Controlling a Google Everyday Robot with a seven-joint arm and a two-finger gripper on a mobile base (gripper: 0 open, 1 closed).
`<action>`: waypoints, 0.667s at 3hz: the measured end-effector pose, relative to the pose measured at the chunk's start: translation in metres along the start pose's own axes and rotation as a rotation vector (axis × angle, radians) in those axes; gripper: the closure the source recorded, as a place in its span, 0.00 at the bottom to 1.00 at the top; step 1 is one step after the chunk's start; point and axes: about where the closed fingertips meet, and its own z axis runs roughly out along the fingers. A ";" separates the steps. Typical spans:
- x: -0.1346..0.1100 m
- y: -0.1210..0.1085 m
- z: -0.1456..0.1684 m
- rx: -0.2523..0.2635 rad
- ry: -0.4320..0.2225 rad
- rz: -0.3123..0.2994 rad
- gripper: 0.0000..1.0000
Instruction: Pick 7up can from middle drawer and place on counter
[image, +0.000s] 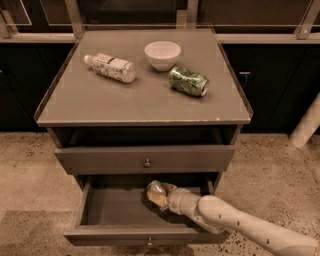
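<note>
The middle drawer (115, 235) is pulled open at the bottom of the cabinet. My gripper (159, 195) reaches into it from the right, near the back centre of the tray. A small pale silver-green can, the 7up can (154, 189), sits between the fingers, and they look closed on it. The can is tilted and just below the drawer front above. The counter (100, 100) is the flat grey cabinet top.
On the counter lie a plastic bottle (111, 66) on its side, a white bowl (162, 54) and a dented dark green can (188, 81). A closed drawer front with a round knob (147, 163) overhangs the open drawer. A white post (306, 125) stands at the right.
</note>
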 end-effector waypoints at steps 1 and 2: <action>-0.003 0.004 0.003 -0.012 0.021 -0.014 1.00; -0.003 0.034 -0.006 -0.068 0.117 -0.026 1.00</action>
